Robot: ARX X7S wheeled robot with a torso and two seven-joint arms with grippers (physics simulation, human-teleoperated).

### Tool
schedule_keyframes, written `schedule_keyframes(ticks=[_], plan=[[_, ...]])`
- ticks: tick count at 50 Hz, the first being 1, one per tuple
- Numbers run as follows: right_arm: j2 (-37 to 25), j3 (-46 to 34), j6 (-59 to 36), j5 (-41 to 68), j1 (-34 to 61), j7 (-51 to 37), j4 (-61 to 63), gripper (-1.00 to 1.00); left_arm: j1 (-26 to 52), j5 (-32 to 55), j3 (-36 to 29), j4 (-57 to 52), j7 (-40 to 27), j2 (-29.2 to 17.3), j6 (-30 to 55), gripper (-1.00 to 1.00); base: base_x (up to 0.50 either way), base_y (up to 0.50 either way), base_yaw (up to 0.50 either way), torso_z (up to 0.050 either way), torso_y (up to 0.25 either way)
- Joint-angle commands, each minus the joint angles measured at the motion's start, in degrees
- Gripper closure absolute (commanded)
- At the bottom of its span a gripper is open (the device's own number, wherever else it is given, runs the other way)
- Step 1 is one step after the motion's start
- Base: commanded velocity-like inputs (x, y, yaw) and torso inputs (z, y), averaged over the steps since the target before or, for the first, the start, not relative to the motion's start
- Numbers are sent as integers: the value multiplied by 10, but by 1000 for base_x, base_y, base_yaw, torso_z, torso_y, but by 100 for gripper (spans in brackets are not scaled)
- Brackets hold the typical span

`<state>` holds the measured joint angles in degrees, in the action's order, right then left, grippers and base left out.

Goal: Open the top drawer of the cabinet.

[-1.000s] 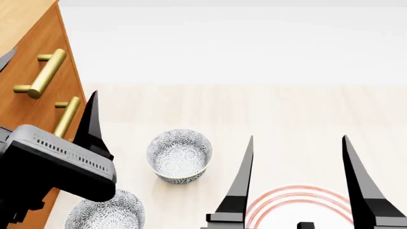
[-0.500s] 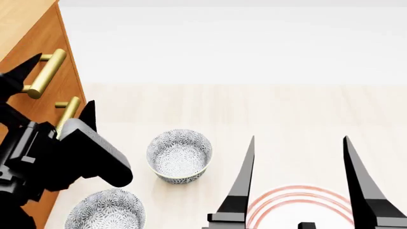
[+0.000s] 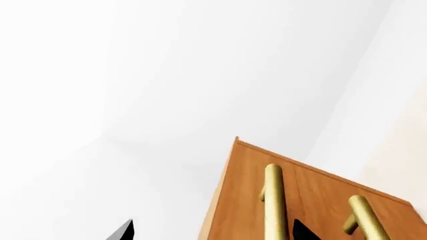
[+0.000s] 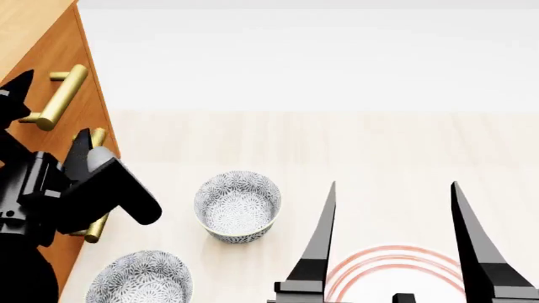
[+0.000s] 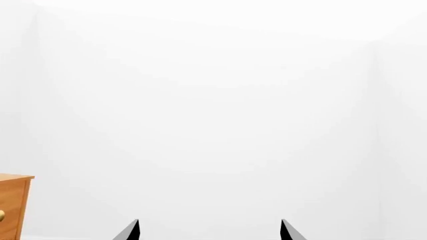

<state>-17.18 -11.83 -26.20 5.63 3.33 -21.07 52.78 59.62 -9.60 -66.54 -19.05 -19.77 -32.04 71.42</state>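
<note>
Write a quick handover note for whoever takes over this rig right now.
Left hand: open, empty, up against the cabinet front, fingers pointing at the top drawer near its handle; nothing gripped yet.
Right hand: open, empty, idle over the white plate with red rings with two bowls nearby.
Done: left arm brought to the drawers.
Left: all drawers look shut. Line the fingers around the top handle, close, pull straight out.

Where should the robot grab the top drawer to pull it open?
On the top drawer's brass bar handle, probably mid-bar, coming straight at the cabinet front. The bar stands off the wood on posts, so the open left gripper can likely straddle it.
</note>
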Motion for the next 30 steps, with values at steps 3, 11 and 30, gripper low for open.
schedule_keyframes(ticks=[3,11,30], plan=[[-3,-3,1,2,0,-5,-1,-100,12,-10,-28,46,1,8,-12,-100,0,0,0,0,0],[-6,-2,7,6,0,-6,-5,-100,23,-21,-51,70,4,12,-13,-100,0,0,0,0,0],[-11,-2,5,12,2,-12,-2,-100,30,-21,-69,149,10,25,-42,-100,0,0,0,0,0]])
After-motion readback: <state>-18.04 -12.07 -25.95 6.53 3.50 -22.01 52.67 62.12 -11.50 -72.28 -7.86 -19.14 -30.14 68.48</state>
